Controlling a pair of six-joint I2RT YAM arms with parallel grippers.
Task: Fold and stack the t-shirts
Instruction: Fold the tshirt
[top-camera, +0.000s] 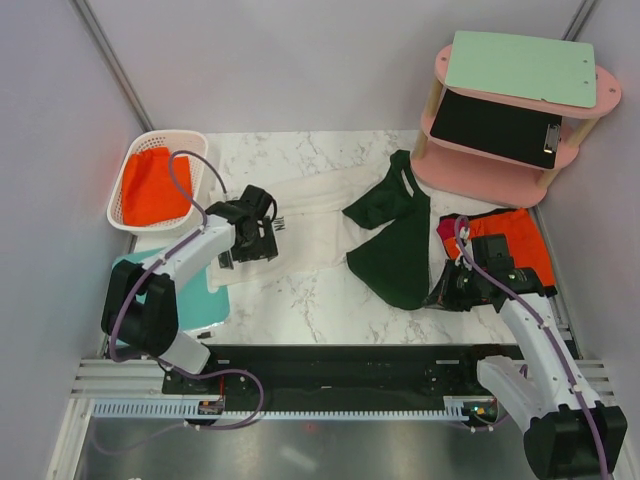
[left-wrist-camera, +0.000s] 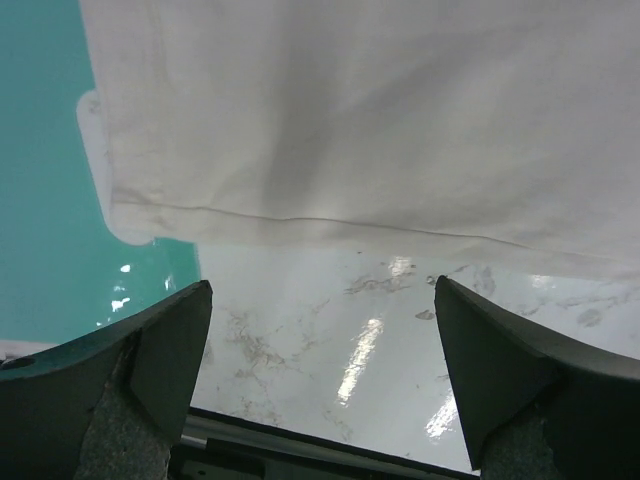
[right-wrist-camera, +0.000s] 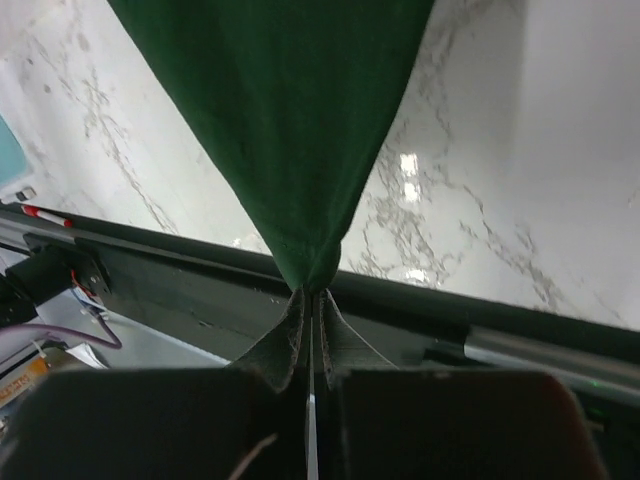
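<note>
Operator: Surface condition?
Technician: Glossy marble-patterned table (top-camera: 300, 310), smooth; cloth should slide.
Operator: Hand status?
Technician: The right hand (right-wrist-camera: 312, 300) is clamped on a corner of the cream-white t-shirt's dark green sleeve, matte knit fanning ahead of its fingertips. The left hand (left-wrist-camera: 320, 300) stands spread, gripping nothing; the stitched hem of the cream-white t-shirt (left-wrist-camera: 380, 120) lies just ahead of it.
Operator: Procedure?
Technician: Probably draw the green corner taut before folding; soft cloth bunches. Close the left hand on that hem.

White marble bench (top-camera: 300, 300) enclosed by pale grey walls (top-camera: 300, 60). A pink two-tier shelf (top-camera: 480, 190) stands beyond the right hand (right-wrist-camera: 312, 295); a white basket (top-camera: 118, 205) beyond the left hand (left-wrist-camera: 322, 290).
</note>
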